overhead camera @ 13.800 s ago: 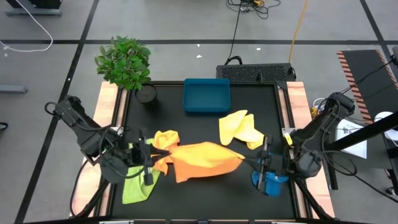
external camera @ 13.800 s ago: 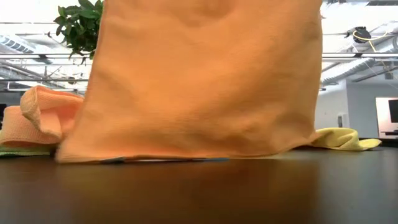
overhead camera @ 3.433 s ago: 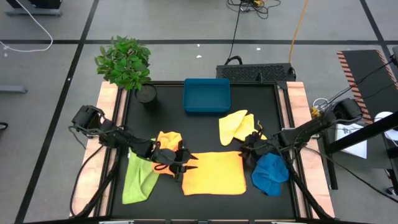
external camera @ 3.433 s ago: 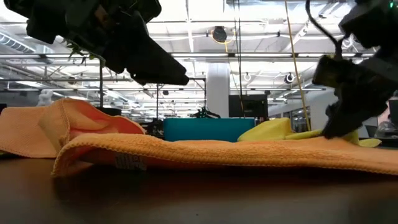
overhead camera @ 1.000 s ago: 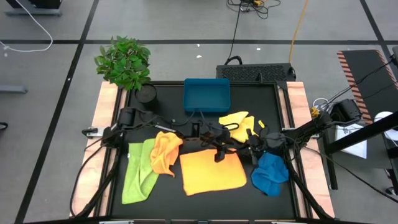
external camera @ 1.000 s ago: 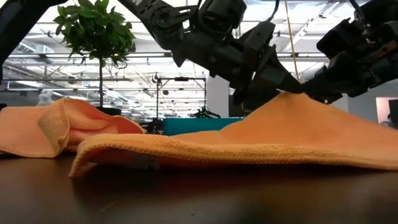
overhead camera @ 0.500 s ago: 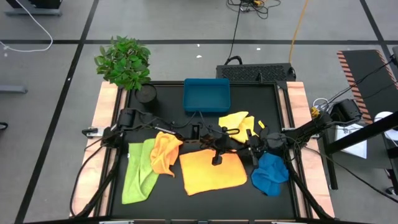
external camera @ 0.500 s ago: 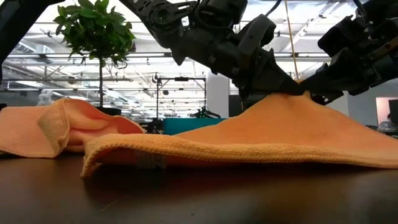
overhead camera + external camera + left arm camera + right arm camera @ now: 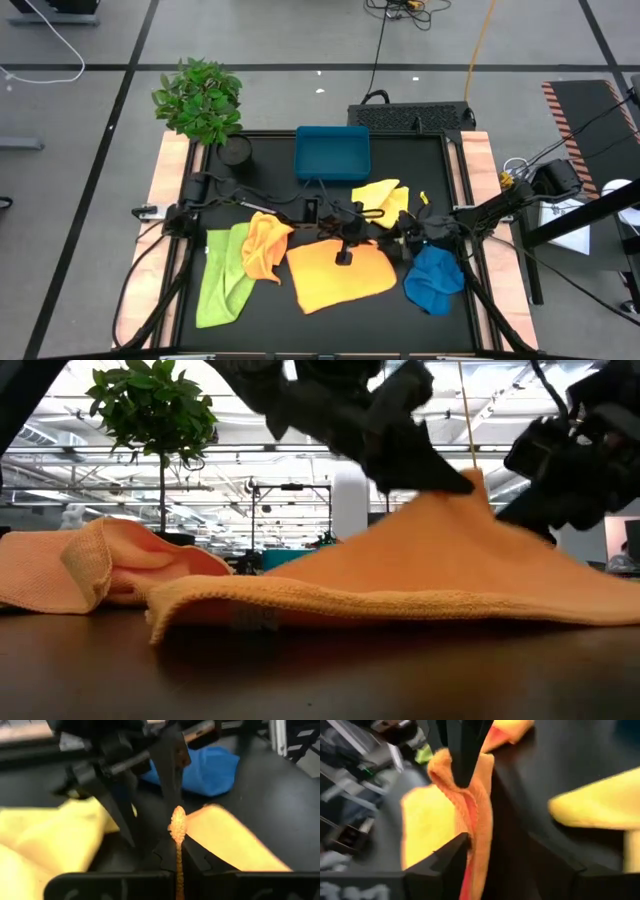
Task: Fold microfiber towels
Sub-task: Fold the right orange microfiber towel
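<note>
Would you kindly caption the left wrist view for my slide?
Left gripper pinches the orange towel edge, pale yellow towel and blue towel beyond.

Two dark jointed arms, black cables

A black table [image 9: 250,310] with pale wooden side rails stands on a grey floor [image 9: 90,200] crossed by dark seam lines. A potted plant [image 9: 200,100] sits at its far left corner. Cables [image 9: 400,10] trail over the floor beyond the far edge. Level across, an open ceiling [image 9: 280,465] with pipes and lamps shows.
</note>
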